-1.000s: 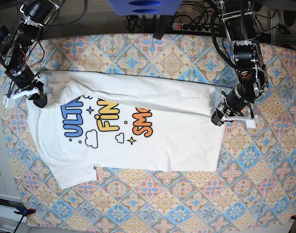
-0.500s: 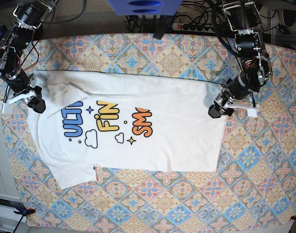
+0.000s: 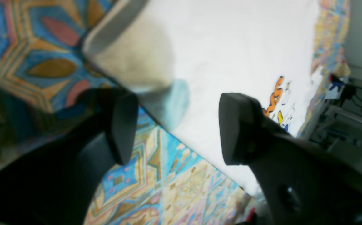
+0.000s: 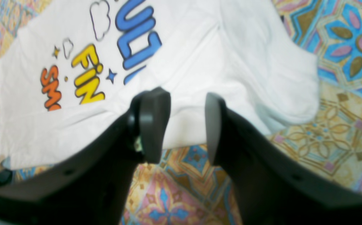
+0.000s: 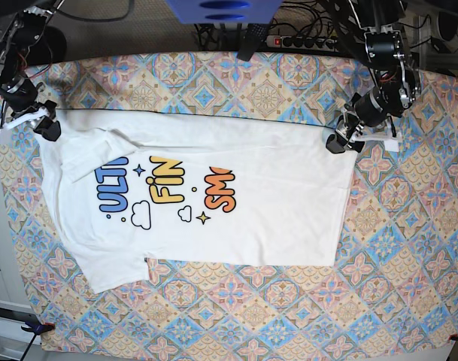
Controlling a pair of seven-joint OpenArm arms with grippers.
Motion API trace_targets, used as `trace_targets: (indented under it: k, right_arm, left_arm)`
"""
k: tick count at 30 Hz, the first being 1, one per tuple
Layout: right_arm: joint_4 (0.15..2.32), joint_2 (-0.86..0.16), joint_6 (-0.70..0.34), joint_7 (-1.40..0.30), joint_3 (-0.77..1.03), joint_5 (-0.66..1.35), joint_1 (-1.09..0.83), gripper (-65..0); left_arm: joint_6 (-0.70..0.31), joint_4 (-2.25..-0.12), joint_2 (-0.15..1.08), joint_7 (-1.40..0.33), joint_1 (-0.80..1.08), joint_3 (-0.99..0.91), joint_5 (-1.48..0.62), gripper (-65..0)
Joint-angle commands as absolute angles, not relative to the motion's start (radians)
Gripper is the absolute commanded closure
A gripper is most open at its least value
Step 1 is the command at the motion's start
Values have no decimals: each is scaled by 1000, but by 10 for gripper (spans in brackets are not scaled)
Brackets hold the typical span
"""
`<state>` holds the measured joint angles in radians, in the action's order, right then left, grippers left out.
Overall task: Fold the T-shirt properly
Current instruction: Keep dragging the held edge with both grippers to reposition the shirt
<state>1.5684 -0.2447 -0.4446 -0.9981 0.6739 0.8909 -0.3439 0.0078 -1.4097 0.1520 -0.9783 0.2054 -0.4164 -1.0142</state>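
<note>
T-shirt (image 5: 213,203) lies flat on the patterned tablecloth (image 5: 409,248), print side up, and it is the only garment I can see. Its long axis runs across the base view, hem end towards that view's right and collar end towards its left. One strip along the far edge is folded over, so the blue, yellow and orange words are cut off at their tops. One sleeve sticks out at the near left corner; the other is bunched by the far left corner.

My left gripper (image 5: 340,141) sits at the far right corner of the shirt, its jaws standing wide apart with nothing between them; in its wrist view the cloth edge passes just ahead of the pads, not inside them. My right gripper (image 5: 47,128) is at the far left corner, jaws parted about half way and empty, the shirt lying just beyond the fingertips (image 4: 154,125).

So the shirt spreads away from both pincers towards the near side of the table. Each arm is nearest its own far corner, two arms for two corners. I judge the next fold calls for both to regrip along that far edge and carry it across together.
</note>
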Motion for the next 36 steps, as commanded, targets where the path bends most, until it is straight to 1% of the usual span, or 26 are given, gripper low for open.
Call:
trace_targets:
  k: [1,10,12,13,14,17,18,19,23,28,30,34,36]
  right_arm:
    - [1587,-265,-450,-978,684,908,-344,-218]
    - [1575,-263,-449,-978,684,908,-361,-218]
    - [1575,-262,-447,-978,684,906,-361,-218]
    - [1575,-262,-447,-978,684,906,-361,-220]
    - [1575,-262,-447,-978,684,906,-361,-221]
    - [1544,-262,-447,-978,684,906,-363,-221]
    - [1524,-262,-447,-978,684,906,-363,-221]
    - [1508,-262,-447,-978,684,906,-363,-221]
    - [1446,-262,-447,-978,684,906,-363,-221]
    - [1374,-262,-447,-978,684,906,-357,-231]
    - [1357,-262,-447,-977,684,906,-355,-267]
    - [1326,-262,-447,-975,684,906,-354,-376]
    - [1303,-263,-447,-975,684,906,-349,-410]
  left_arm:
    - [4,-1400,162,-977,189,-418,-1024,-402]
    - [4,-1227,160,-977,127,-417,-1026,-401]
    - [4,-1222,159,-977,111,-414,-1026,-377]
    - [4,-1222,159,-977,111,-414,-1030,-342]
    - [4,-1222,159,-978,111,-414,-1032,-293]
    - [2,-1222,159,-978,111,-414,-1029,-100]
    - [2,-1222,159,-978,114,-414,-1032,-45]
    - [2,-1222,160,-980,116,-414,-1033,-7]
    - [2,-1227,165,-981,139,-414,-1035,0]
    - [2,-1331,165,-981,194,-414,-1035,0]
    - [2,-1369,165,-983,214,-414,-1035,0]
    - [2,-1408,165,-983,237,-414,-1035,0]
    - [2,-1409,166,-983,242,-414,-1035,0]
